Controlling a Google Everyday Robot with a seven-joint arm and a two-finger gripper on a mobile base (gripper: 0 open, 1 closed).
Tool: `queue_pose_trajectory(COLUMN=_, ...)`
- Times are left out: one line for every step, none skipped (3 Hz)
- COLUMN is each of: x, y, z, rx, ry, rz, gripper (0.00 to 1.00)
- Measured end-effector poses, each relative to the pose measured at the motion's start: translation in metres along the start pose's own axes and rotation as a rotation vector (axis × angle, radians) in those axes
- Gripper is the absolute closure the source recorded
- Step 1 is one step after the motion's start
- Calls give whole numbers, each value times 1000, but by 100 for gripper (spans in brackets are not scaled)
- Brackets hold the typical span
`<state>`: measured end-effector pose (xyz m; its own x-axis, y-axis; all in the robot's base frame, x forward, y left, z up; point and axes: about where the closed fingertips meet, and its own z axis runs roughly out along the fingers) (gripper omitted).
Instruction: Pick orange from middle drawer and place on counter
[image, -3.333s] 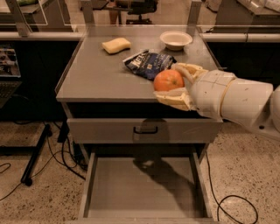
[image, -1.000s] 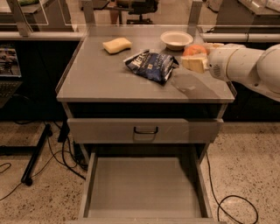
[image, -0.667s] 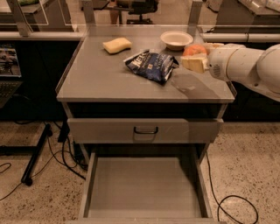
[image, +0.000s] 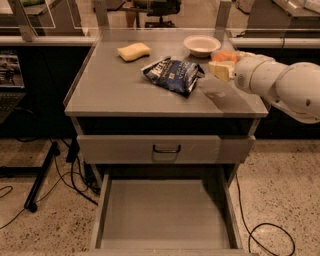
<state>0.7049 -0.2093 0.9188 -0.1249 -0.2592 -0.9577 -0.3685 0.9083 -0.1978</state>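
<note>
The orange (image: 227, 56) sits between the cream fingers of my gripper (image: 221, 64), which is shut on it. The gripper is over the right side of the counter (image: 120, 90), a little above the surface, and casts a shadow just below itself. It is between the chip bag and the counter's right rim. My white arm reaches in from the right. The middle drawer (image: 165, 215) is pulled open at the bottom of the view, and its grey floor is bare.
On the counter are a blue chip bag (image: 172, 74) in the middle, a pale yellow sponge (image: 134, 51) at the back left and a white bowl (image: 201, 45) at the back right. A closed drawer front with a black handle (image: 166, 148) is above the open drawer. Cables lie on the floor.
Since the earliest frame my gripper has carried the orange from the counter's front edge back and to the right, over the counter. Over the last second it has hardly moved.
</note>
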Motion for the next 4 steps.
queue_pose_trajectory(x=22, y=-23, z=40, rx=-16, ry=24, rz=66, gripper=100)
queue_pose_trajectory(x=21, y=-23, z=41, rx=-19, ry=23, rz=67, gripper=100)
queue_pose_trajectory(x=21, y=-23, z=41, rx=-19, ry=23, rz=67, gripper=82)
queue_pose_trajectory(x=21, y=-23, z=41, rx=-19, ry=23, rz=67, gripper=59)
